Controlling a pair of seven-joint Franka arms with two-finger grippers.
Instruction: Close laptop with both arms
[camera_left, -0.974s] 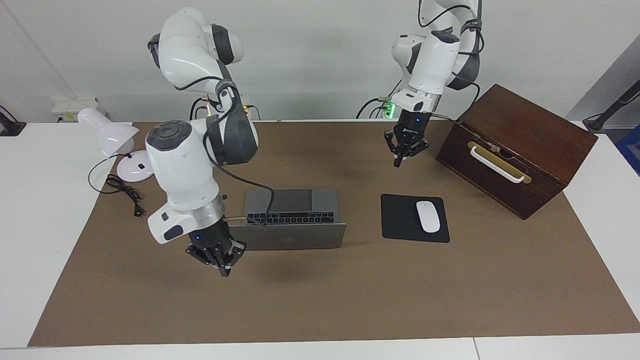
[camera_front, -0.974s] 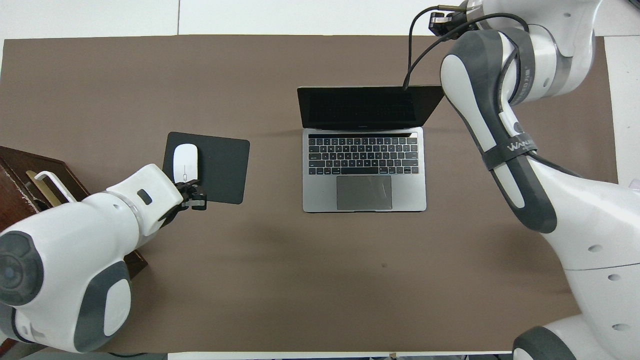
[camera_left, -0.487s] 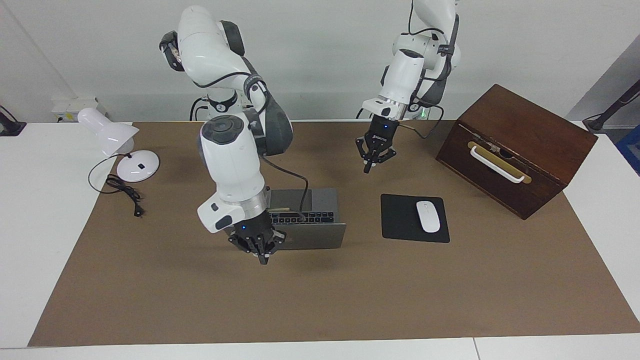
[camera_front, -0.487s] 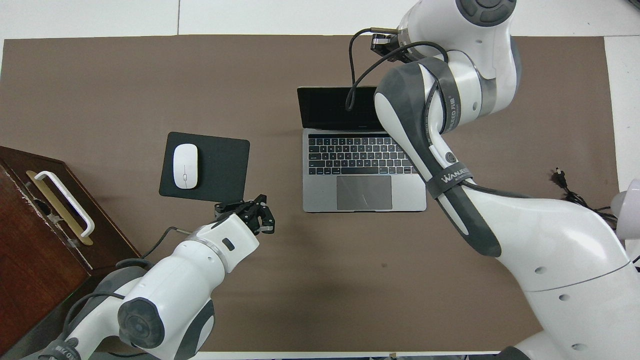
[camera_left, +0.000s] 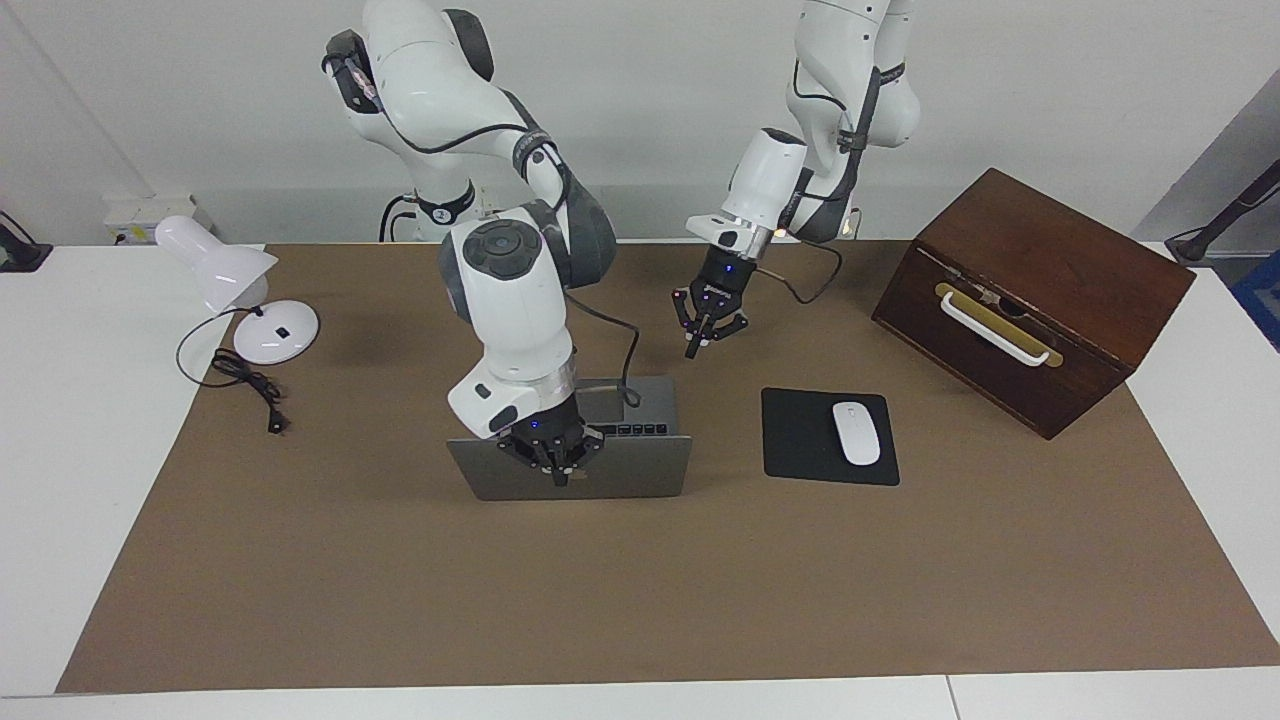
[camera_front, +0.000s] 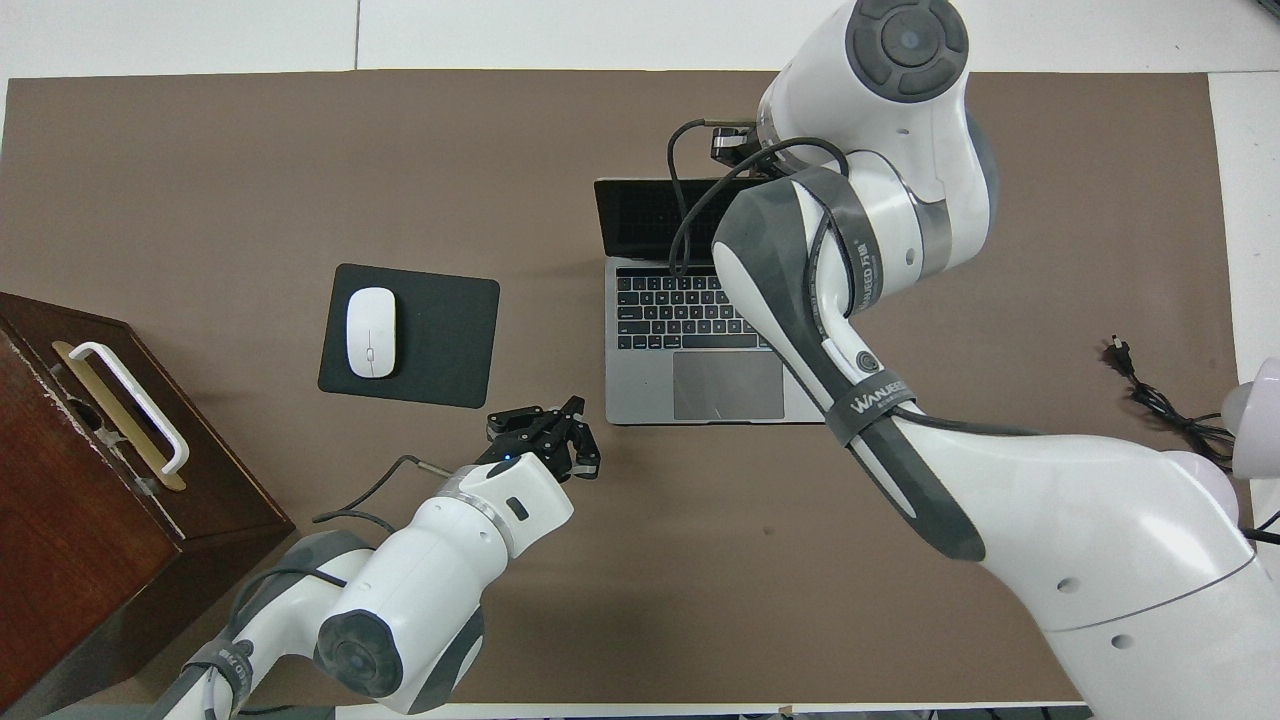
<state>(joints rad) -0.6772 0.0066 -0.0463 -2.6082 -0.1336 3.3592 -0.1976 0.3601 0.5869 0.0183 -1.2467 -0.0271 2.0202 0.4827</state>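
The silver-grey laptop stands open on the brown mat, its lid upright and its dark screen facing the robots. My right arm reaches over the keyboard. The right gripper is shut, and its tips show against the lid's outer face just under the top edge; I cannot tell whether they touch it. The arm's own wrist hides this gripper in the overhead view. My left gripper is shut and holds nothing. It hangs over the mat beside the corner of the laptop's base that is nearest the robots, on the mouse pad's side.
A black mouse pad with a white mouse lies beside the laptop toward the left arm's end. A dark wooden box stands past it. A white desk lamp and its cable lie at the right arm's end.
The right arm swung in from its end of the table to over the laptop's lid. The left gripper moved from near the mouse pad to the laptop's near corner. The lid has started to tilt toward the keyboard.
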